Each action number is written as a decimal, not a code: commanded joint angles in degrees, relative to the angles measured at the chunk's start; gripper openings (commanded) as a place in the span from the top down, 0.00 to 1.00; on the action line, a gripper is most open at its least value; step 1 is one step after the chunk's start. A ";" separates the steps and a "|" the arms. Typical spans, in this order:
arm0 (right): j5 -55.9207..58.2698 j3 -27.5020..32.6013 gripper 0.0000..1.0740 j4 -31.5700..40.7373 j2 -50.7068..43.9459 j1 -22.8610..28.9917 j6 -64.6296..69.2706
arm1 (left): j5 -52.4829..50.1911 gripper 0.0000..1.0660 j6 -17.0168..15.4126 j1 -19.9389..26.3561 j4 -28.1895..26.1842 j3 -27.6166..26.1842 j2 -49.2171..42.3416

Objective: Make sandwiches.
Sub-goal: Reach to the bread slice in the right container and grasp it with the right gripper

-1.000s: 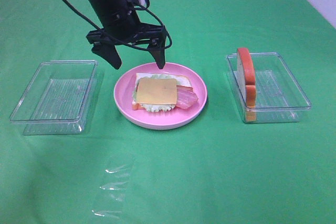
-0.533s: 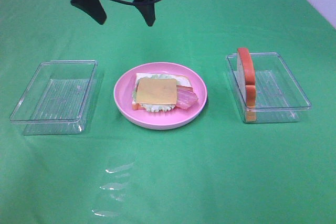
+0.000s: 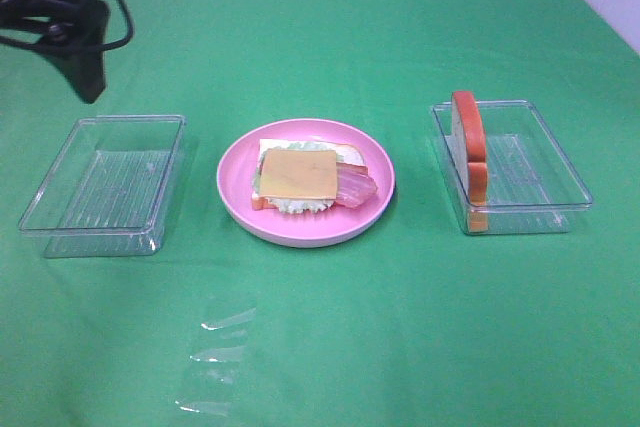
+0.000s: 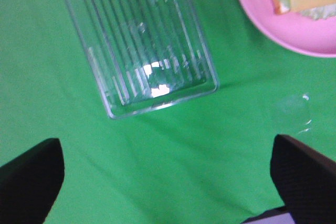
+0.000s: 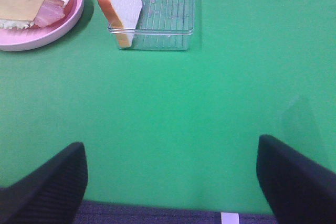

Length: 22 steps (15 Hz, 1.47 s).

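On the pink plate (image 3: 305, 228) at the centre of the green surface (image 3: 400, 327), we saw the sandwich (image 3: 300, 175) lying cheese-up, left gripper (image 4: 168, 182) jaws wide over the nine o'clock tray (image 3: 100, 187), right gripper (image 5: 170, 182) jaws wide, empty, a bread slice (image 3: 468, 152) upright in the three o'clock tray (image 3: 545, 182).

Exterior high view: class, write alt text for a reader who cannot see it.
A pink round plate on green cloth holds an open sandwich topped with yellow cheese. Clear plastic trays flank it: the left one empty, the right one holding an upright bread slice.

Clear ribbed plastic trays (image 3: 105, 185), matt cloth (image 3: 400, 327)
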 commanded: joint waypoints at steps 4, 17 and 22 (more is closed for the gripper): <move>-0.29 -0.23 0.22 0.06 -1.60 -0.11 -0.11 | 2.12 0.05 -4.81 2.46 0.11 26.24 -24.41; -0.29 -0.23 0.22 0.06 -1.60 -0.11 -0.11 | -7.10 0.05 -2.12 2.46 0.63 54.83 -68.01; -0.29 -0.23 0.22 0.06 -1.60 -0.11 -0.11 | -7.68 0.05 -0.69 2.46 0.17 55.06 -69.44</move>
